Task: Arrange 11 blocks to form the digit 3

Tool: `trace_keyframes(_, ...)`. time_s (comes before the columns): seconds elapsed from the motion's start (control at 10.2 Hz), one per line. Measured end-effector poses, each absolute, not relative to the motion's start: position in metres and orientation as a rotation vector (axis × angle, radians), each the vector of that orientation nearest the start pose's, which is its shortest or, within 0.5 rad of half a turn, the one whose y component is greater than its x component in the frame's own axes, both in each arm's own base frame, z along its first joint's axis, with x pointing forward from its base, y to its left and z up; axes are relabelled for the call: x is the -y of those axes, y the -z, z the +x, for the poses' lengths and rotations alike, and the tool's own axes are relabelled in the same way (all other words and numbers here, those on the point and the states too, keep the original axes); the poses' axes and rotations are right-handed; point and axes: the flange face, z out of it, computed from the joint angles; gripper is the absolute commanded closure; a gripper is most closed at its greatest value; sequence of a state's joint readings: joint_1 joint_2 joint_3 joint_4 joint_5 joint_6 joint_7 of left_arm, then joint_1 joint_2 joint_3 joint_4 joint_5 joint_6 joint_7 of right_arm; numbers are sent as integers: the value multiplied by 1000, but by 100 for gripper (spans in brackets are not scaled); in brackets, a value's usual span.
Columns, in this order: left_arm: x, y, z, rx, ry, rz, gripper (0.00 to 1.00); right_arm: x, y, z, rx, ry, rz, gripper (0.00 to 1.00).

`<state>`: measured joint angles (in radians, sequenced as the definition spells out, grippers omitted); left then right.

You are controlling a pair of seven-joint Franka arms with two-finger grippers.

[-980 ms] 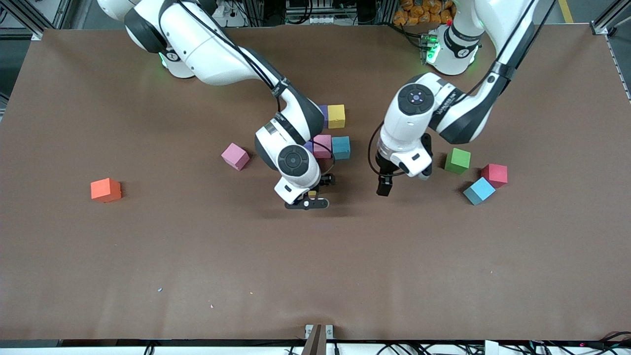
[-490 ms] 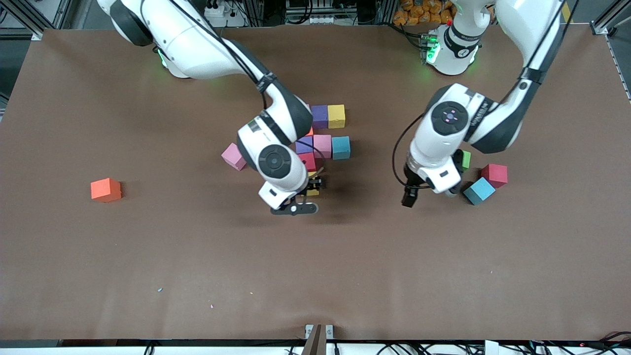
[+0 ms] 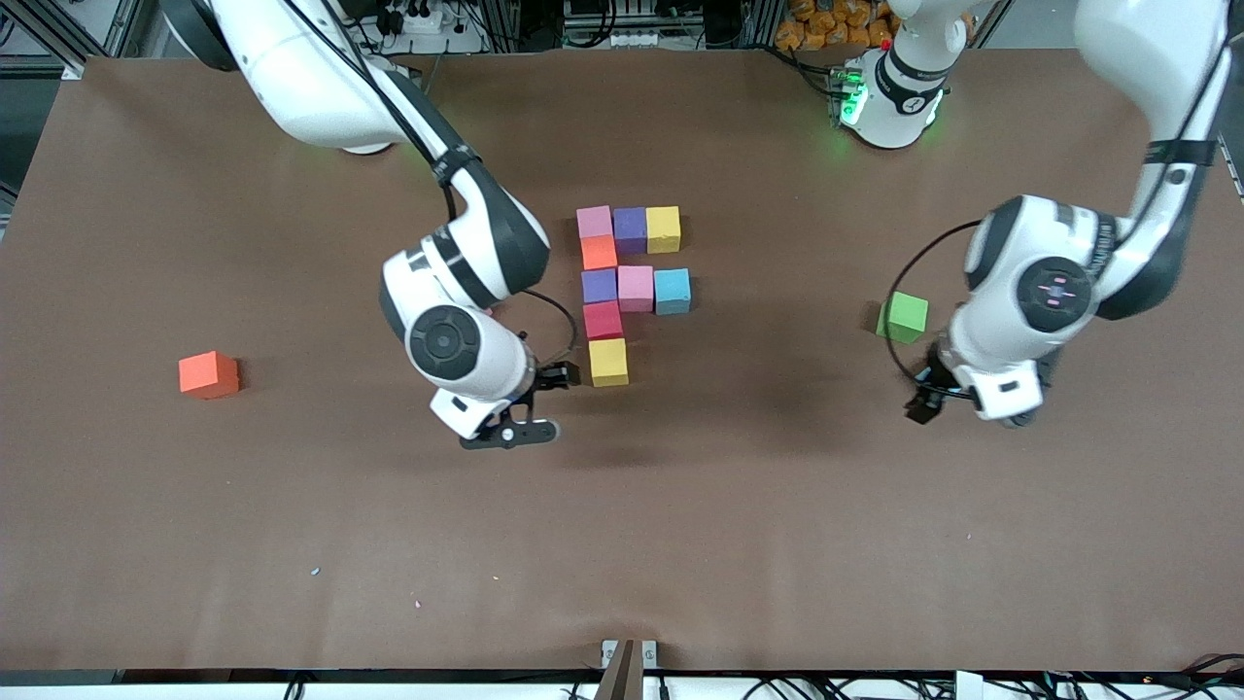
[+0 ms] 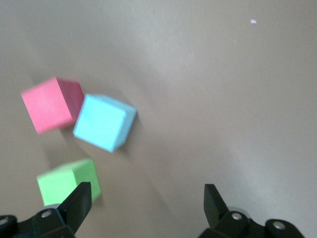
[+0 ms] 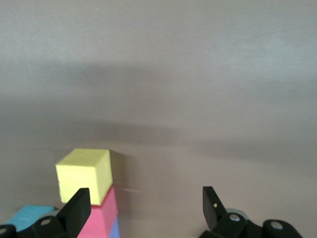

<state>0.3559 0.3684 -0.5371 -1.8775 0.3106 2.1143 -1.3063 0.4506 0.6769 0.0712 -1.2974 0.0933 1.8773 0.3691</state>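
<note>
Broadly, the brown table [image 3: 292,544] fills the front view, with both arms reaching down from the bases at its top edge. The right gripper [image 3: 520,413] hangs over bare table just beside the cluster of blocks, toward the right arm's end; its fingers [image 5: 79,206] stand wide apart and hold nothing. The left gripper [image 3: 928,399] hangs near the left arm's end, by the green block [image 3: 904,317], its fingers [image 4: 79,198] likewise spread and empty. The cluster sits mid-table: a pink block [image 3: 594,221], purple block [image 3: 630,229] and yellow block [image 3: 664,228] in a touching row; nearer the camera an orange block [image 3: 599,253]; then a second purple block [image 3: 599,286], second pink block [image 3: 636,288] and light blue block [image 3: 672,291] in a row; then a red block [image 3: 603,320] and a second yellow block [image 3: 608,362]. A lone orange block [image 3: 208,374] lies well apart toward the right arm's end. The left wrist view shows another red block [image 4: 52,104] touching another light blue block [image 4: 105,122].
</note>
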Motion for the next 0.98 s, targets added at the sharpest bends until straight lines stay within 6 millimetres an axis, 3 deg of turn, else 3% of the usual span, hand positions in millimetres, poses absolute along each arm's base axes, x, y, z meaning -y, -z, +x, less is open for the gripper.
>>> trace_keyframes(0.2,27,-332,616,1244,-35,-2771,0,-296,-359,635,182,-226,-3060,0)
trace_keyframes(0.39,-37,-326,613,1043,-83,-2856,0,-227,-373,633,165,-241,-3071,0)
trace_keyframes(0.59,-90,-314,608,897,-135,-2919,0,-181,-393,621,149,-232,-3085,0)
trace_keyframes(0.78,-121,-301,605,746,-169,-2985,0,-138,-412,610,147,-210,-3087,0)
trace_keyframes(0.98,-123,-299,612,534,-165,-3051,0,-91,-440,594,97,-166,-3087,0)
